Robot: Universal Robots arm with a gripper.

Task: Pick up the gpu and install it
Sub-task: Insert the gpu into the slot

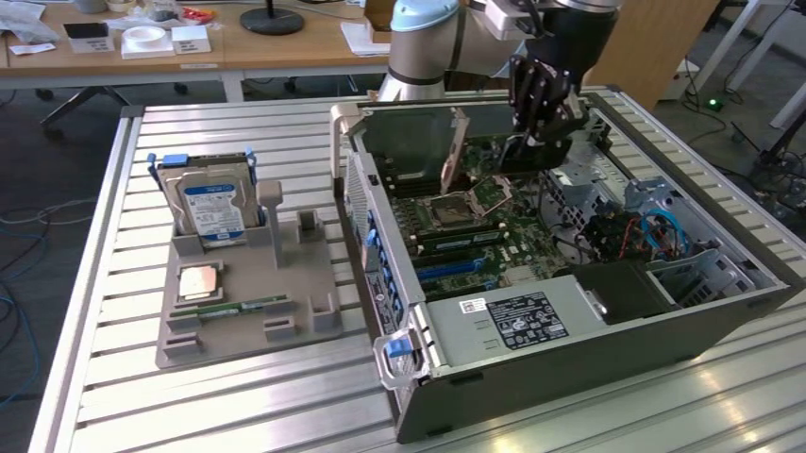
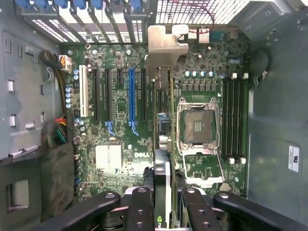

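My gripper hangs over the open computer case and is shut on the gpu, which sits dark and upright below the fingers, above the motherboard. In the wrist view the gpu shows edge-on between my black fingers. It runs away from them to its silver bracket near the case's rear slot openings. The card hovers between the black expansion slots and the CPU socket. A long blue slot lies a little to one side of it.
A grey parts tray stands on the slatted table at the exterior view's left. It holds a hard drive upright, a chip and a green memory stick. Inside the case are cables and a power supply.
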